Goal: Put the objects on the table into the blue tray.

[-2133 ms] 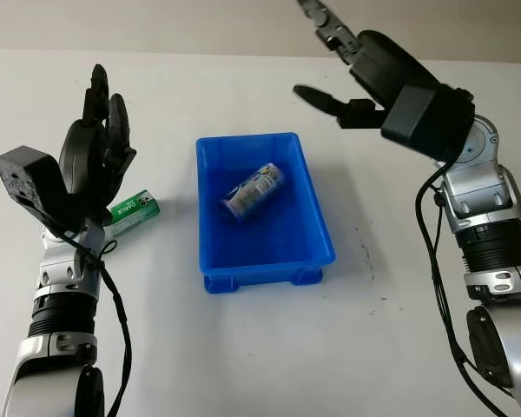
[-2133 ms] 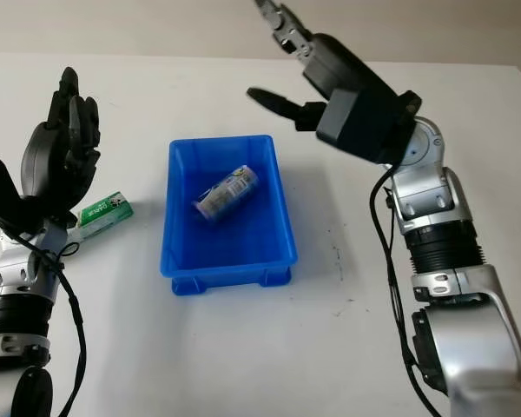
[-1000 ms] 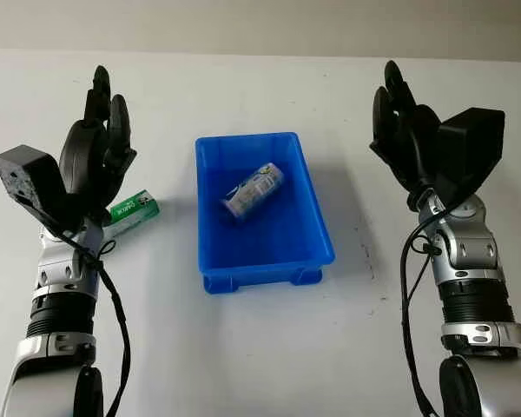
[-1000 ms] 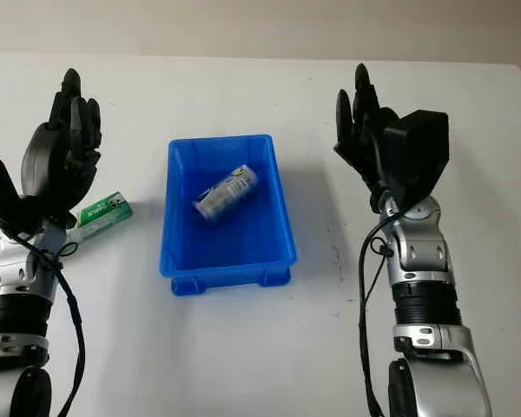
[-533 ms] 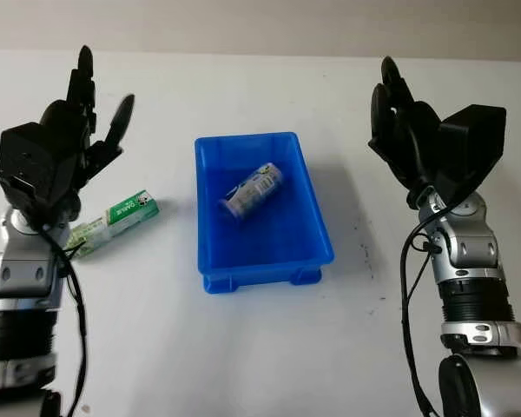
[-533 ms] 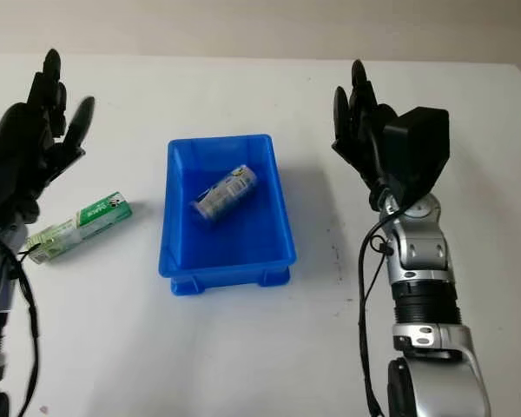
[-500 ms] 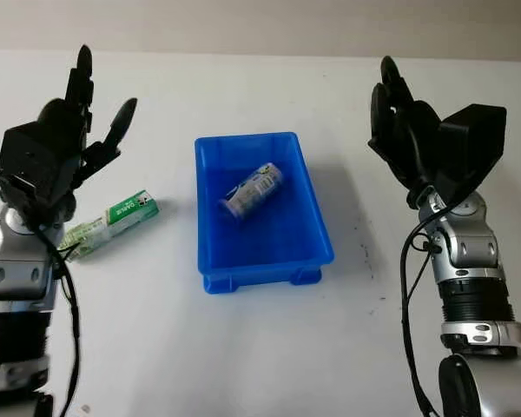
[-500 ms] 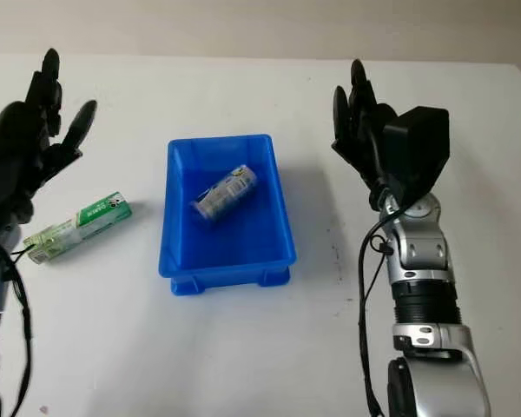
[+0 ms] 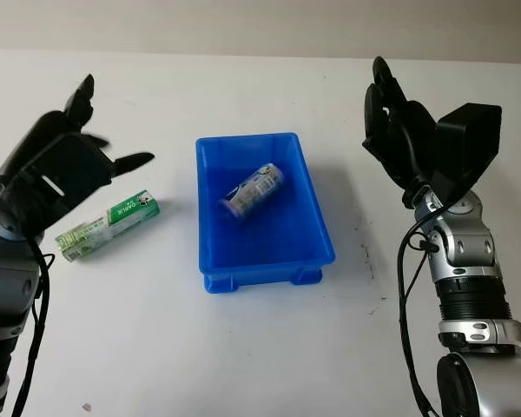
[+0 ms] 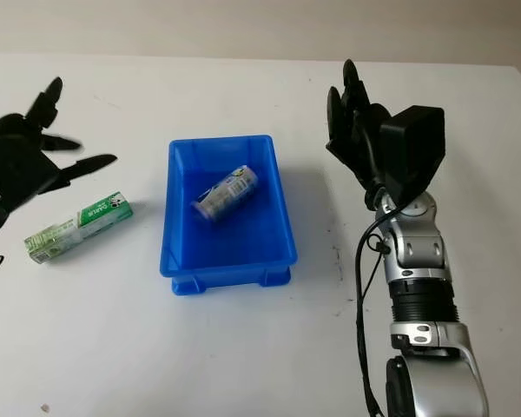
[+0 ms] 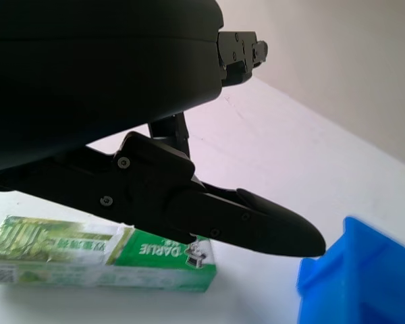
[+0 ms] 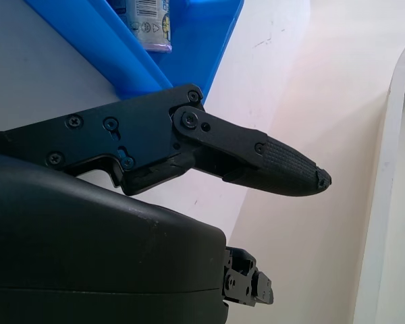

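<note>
A blue tray (image 9: 318,229) sits mid-table with a small can (image 9: 253,191) lying on its side inside. A green toothpaste box (image 9: 107,225) lies on the table left of the tray; the left wrist view shows the box (image 11: 101,258) just below a finger. My left hand (image 9: 65,169) hovers open above and slightly behind the box, holding nothing. My right hand (image 9: 398,139) is raised open to the right of the tray, also holding nothing. In the right wrist view the tray (image 12: 121,61) and the can (image 12: 147,17) lie beyond its finger.
The white table (image 9: 260,347) spreads around the tray, with bare surface in front and behind. Both forearms rise from the bottom corners. A few small dark specks mark the table right of the tray.
My left hand has tipped forward and lowered over the toothpaste box, exposing its full length. My right hand has lowered and turned upright. The can and tray stay still.
</note>
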`<state>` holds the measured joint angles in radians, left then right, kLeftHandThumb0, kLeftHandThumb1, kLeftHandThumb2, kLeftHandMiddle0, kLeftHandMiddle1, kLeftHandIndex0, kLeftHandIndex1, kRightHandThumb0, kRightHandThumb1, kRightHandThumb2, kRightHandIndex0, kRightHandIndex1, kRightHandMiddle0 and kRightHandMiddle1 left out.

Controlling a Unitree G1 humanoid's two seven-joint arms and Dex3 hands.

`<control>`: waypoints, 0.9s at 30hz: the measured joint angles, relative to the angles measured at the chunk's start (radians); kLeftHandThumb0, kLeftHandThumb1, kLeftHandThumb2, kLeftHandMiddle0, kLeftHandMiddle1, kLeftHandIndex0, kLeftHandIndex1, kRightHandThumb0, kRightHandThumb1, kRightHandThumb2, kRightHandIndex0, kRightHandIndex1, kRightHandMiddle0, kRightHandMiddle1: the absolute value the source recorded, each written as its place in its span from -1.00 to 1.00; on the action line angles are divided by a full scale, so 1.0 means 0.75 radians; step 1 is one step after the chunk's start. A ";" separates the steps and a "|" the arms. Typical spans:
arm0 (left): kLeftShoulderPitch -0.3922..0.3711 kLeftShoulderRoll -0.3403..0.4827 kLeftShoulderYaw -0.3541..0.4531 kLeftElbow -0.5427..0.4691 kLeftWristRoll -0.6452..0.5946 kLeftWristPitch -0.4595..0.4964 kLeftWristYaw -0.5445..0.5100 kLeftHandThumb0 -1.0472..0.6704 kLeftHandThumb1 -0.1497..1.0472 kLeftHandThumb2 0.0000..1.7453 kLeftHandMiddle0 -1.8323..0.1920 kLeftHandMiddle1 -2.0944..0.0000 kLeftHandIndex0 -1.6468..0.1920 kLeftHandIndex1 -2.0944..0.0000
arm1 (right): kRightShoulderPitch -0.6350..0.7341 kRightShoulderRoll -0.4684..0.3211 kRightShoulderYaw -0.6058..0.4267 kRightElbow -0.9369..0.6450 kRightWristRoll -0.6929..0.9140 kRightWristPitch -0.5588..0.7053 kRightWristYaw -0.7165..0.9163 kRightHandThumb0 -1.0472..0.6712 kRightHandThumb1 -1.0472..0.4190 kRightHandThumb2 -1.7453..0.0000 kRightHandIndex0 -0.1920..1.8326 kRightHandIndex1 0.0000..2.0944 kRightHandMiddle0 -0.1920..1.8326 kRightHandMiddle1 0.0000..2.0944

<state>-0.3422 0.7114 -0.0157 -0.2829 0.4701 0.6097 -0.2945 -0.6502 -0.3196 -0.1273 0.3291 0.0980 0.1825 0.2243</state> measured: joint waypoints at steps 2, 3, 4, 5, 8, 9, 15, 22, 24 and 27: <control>0.010 0.001 -0.028 -0.011 0.051 0.007 -0.013 -0.88 1.00 -0.84 0.65 0.84 0.83 0.94 | 0.000 0.000 0.000 0.000 0.001 0.000 0.006 -0.63 -1.00 0.13 -1.00 -1.00 -1.00 -1.00; 0.014 0.001 -0.034 -0.017 0.066 0.005 -0.016 -0.86 1.00 -0.83 0.68 0.90 0.83 0.94 | 0.000 0.000 0.000 0.000 0.001 0.000 0.007 -0.63 -1.00 0.13 -1.00 -1.00 -1.00 -1.00; 0.020 0.001 -0.036 -0.020 0.078 -0.005 -0.017 -0.86 1.00 -0.81 0.70 0.92 0.82 0.94 | 0.000 0.000 0.000 0.000 0.001 0.000 0.008 -0.63 -1.00 0.13 -1.00 -1.00 -1.00 -1.00; 0.030 0.001 -0.036 -0.021 0.083 -0.022 -0.020 -0.85 1.00 -0.81 0.72 0.94 0.82 0.94 | 0.000 0.000 0.000 0.000 0.001 0.000 0.009 -0.63 -1.00 0.13 -1.00 -1.00 -1.00 -1.00; 0.057 -0.003 -0.036 -0.029 0.081 -0.006 -0.071 -0.84 1.00 -0.84 0.83 0.98 0.87 0.96 | 0.000 0.000 -0.001 0.000 0.006 0.000 0.011 -0.62 -1.00 0.13 -1.00 -1.00 -1.00 -1.00; 0.070 -0.005 -0.036 -0.032 0.081 0.003 -0.084 -0.83 1.00 -0.86 0.84 0.97 0.87 0.96 | 0.000 0.000 -0.001 0.000 0.008 0.000 0.012 -0.62 -1.00 0.13 -1.00 -1.00 -1.00 -1.00; 0.150 -0.001 -0.077 -0.053 0.205 -0.010 -0.087 -0.82 0.99 -0.93 0.89 0.22 0.82 0.94 | -0.004 0.000 -0.001 0.002 0.010 0.000 0.020 -0.63 -1.00 0.12 -1.00 -1.00 -1.00 -1.00; 0.214 0.007 -0.079 -0.074 0.338 -0.010 -0.112 -0.75 0.91 -0.94 0.92 0.36 0.84 0.95 | -0.013 0.000 -0.001 0.008 0.010 0.000 0.022 -0.62 -1.00 0.12 -1.00 -1.00 -1.00 -1.00; 0.231 0.007 -0.079 -0.074 0.357 -0.003 -0.126 -0.74 0.88 -0.94 0.98 0.19 0.84 0.95 | -0.013 0.000 -0.001 0.015 0.012 -0.001 0.024 -0.62 -1.00 0.11 -1.00 -1.00 -1.00 -1.00; 0.246 0.007 -0.090 -0.078 0.412 0.039 -0.177 -0.69 0.87 -0.94 1.00 0.24 0.84 0.95 | -0.013 0.000 -0.001 0.022 0.013 -0.001 0.028 -0.62 -1.00 0.12 -1.00 -1.00 -1.00 -1.00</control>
<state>-0.1576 0.7167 -0.0834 -0.3413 0.7789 0.6391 -0.4273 -0.6602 -0.3196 -0.1283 0.3457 0.1081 0.1819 0.2452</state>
